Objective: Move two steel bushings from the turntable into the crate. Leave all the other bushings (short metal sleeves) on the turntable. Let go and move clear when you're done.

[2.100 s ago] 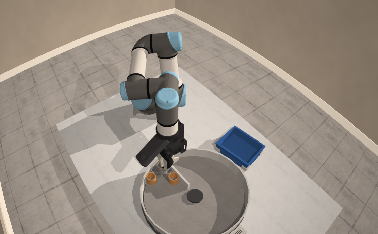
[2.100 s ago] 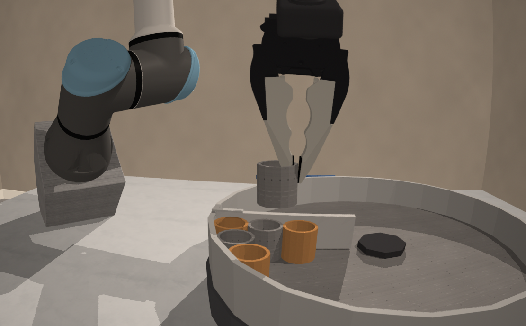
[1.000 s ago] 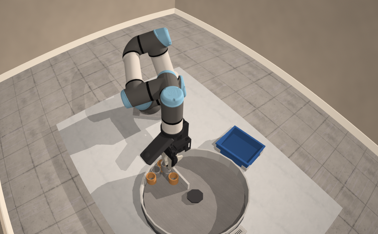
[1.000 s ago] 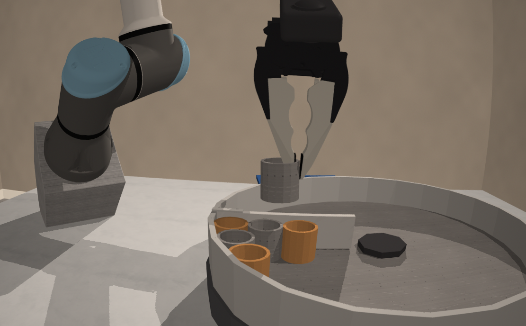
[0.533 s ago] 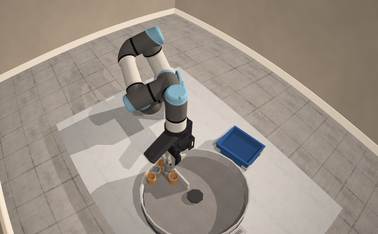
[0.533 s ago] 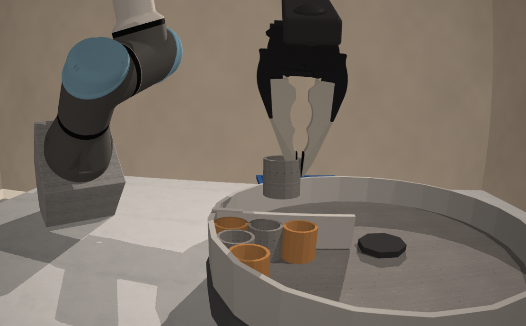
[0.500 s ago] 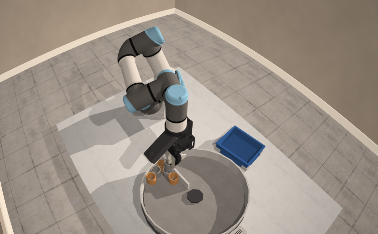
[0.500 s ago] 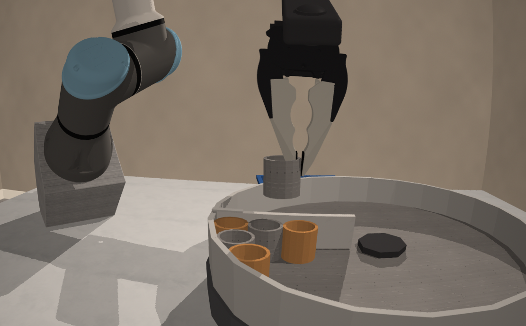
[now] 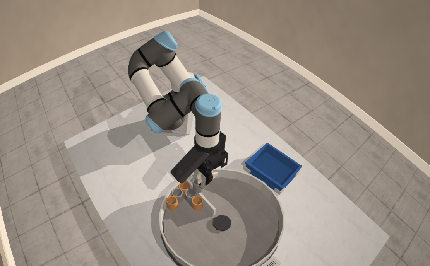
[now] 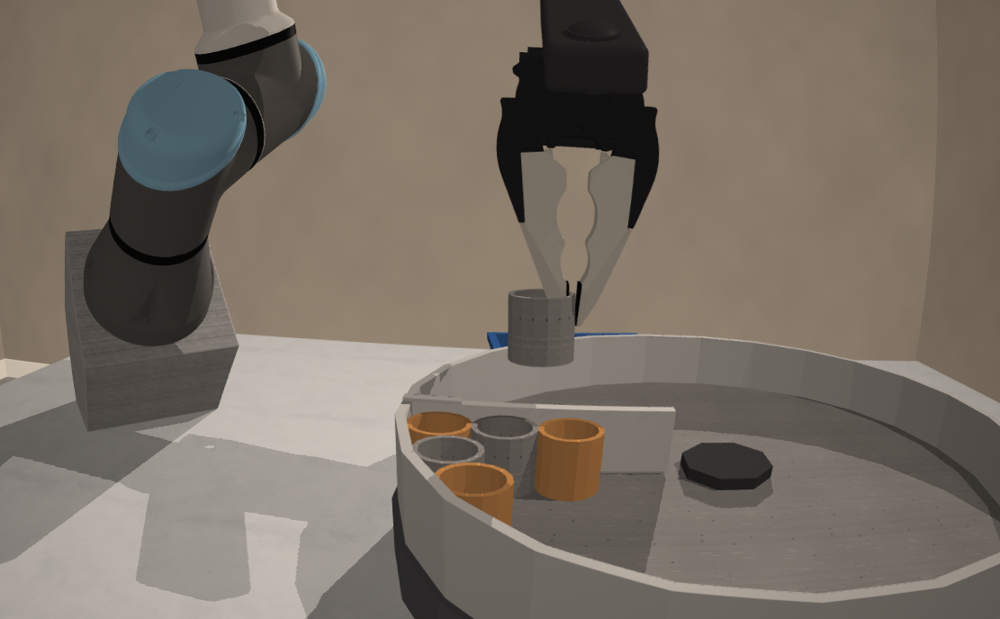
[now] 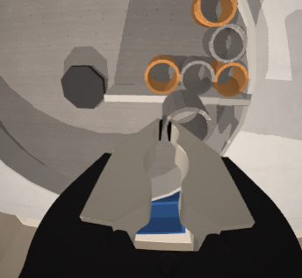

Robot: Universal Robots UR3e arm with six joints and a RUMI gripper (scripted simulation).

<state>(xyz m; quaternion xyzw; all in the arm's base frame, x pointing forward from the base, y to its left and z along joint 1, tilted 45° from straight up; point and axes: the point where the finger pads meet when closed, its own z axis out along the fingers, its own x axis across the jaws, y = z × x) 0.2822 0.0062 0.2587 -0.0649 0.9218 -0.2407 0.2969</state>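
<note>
Exterior view: gripper [image 9: 200, 182] [image 10: 572, 296] [image 11: 164, 120] jaws nearly closed, pinching wall of raised grey steel bushing [image 9: 197, 185] [image 10: 540, 330] [image 11: 186, 108].

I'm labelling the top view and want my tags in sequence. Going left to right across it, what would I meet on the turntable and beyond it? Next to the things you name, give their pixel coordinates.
Left orange bushing [image 9: 172, 206] [image 10: 488, 503] [image 11: 197, 9], front orange bushing [image 9: 197, 207] [image 10: 570, 470] [image 11: 148, 81], black octagonal hub [image 9: 221, 222] [image 10: 725, 461] [image 11: 83, 87], blue crate [image 9: 262, 176] [image 10: 493, 340] [image 11: 164, 217].
</note>
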